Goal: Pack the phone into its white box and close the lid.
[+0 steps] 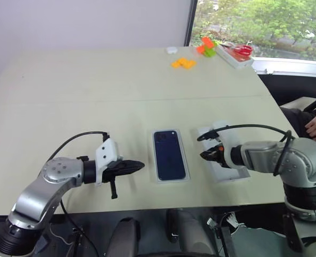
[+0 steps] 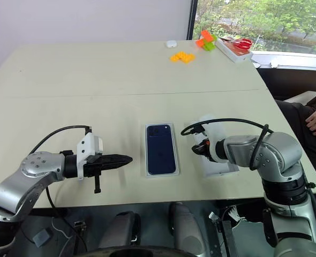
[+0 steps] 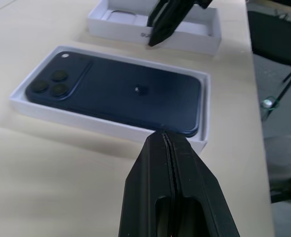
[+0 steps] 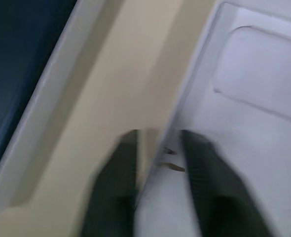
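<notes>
We're looking down on the broad beige tabletop (image 1: 93,85). On its right side sits the lid (image 3: 185,43), a white rectangular cardboard cover lying open side up, with a flat white insert with a rounded hollow inside it. Just beside it, at the middle of the near edge, we have the white box (image 3: 111,129), a shallow white cardboard tray. The phone (image 1: 169,154), slim, dark navy and glossy, lies flat inside it, back up, with its camera cluster at the far corner.

The right gripper (image 1: 205,155) is down at the lid's wall nearest the box. Its black fingers (image 4: 204,182) straddle that wall, one inside and one outside, closing on it. The left gripper (image 1: 139,166) hangs above the table left of the box, pointing at it, fingers pressed together and holding nothing.
</notes>
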Controlling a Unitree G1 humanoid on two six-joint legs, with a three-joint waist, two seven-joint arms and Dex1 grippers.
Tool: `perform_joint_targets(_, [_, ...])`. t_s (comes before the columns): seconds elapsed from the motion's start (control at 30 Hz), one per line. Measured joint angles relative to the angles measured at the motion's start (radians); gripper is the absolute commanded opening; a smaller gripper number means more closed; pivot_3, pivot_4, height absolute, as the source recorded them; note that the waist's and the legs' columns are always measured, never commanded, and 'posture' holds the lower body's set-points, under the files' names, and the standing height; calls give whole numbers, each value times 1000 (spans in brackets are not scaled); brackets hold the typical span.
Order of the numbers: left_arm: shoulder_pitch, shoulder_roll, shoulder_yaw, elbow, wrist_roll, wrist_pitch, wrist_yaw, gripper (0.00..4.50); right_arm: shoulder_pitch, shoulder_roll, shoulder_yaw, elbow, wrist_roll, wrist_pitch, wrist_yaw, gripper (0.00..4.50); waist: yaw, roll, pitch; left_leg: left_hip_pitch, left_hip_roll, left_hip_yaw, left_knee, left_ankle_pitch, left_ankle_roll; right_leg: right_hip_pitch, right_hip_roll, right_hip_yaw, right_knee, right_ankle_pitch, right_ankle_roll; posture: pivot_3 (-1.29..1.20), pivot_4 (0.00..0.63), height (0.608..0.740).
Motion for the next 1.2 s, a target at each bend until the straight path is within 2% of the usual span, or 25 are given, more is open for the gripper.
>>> perform_joint_targets(0.13, [18,19,30,-8,-38,26,1,0,-27,-16,-37,42,180,0,-109,43,-2,0,0,0,0,0,0,0,0,0,0,0,0,0,0,0,150,727])
perform_joint_targets(0.23, [15,6,107,20,-75,42,43,0,-100,-5,-105,22,322,-11,-79,43,-9,2,1,0,1,0,0,0,1,-1,1,0,0,0,0,0,150,727])
perform_joint_targets(0.33, [15,3,198,80,-86,45,90,0,-129,3,-153,7,534,-129,-87,43,-16,2,1,0,2,-1,-1,-1,2,-1,2,-1,0,2,3,0,150,727])
perform_joint_targets(0.43, [17,-1,245,125,-86,45,119,0,-112,34,-114,5,790,-319,-155,43,-20,2,1,0,2,-1,-1,-1,2,-1,1,0,0,2,3,0,150,727])
perform_joint_targets(0.47, [20,1,253,137,-84,43,122,0,-108,61,-87,8,847,-374,-194,43,-21,1,1,0,2,0,-1,-1,2,-1,1,0,0,2,3,0,150,727])
perform_joint_targets(0.53, [21,10,260,171,-71,38,128,0,-95,206,-24,22,920,-502,-284,43,-27,0,0,0,3,1,-1,-1,2,-1,1,3,0,1,3,0,150,727])
perform_joint_targets(0.63, [16,13,262,204,-56,23,130,0,-75,425,80,72,948,-612,-416,43,-27,1,1,-1,5,1,-1,-1,2,-5,1,3,3,2,3,0,150,727])
perform_joint_targets(0.8, [11,15,264,227,-39,21,137,0,-54,672,86,210,952,-711,-667,43,-21,0,0,-7,4,1,-1,-1,2,-10,-1,3,3,5,0,0,150,727])
perform_joint_targets(0.9, [7,14,262,225,-38,21,145,0,-23,747,75,261,952,-719,-766,43,-21,1,0,-15,3,0,1,-1,2,-16,-3,3,3,5,0,0,150,727])
perform_joint_targets(1.1, [1,-1,243,202,-37,24,168,0,29,792,55,287,963,-720,-880,43,-22,0,0,-15,3,-1,0,-1,2,-16,-4,3,2,5,0,0,150,727])
perform_joint_targets(1.2, [-3,-13,216,184,-37,26,172,0,25,787,36,287,963,-719,-893,940,-22,1,0,-14,3,0,1,-1,2,-15,-2,2,2,5,0,0,150,727])
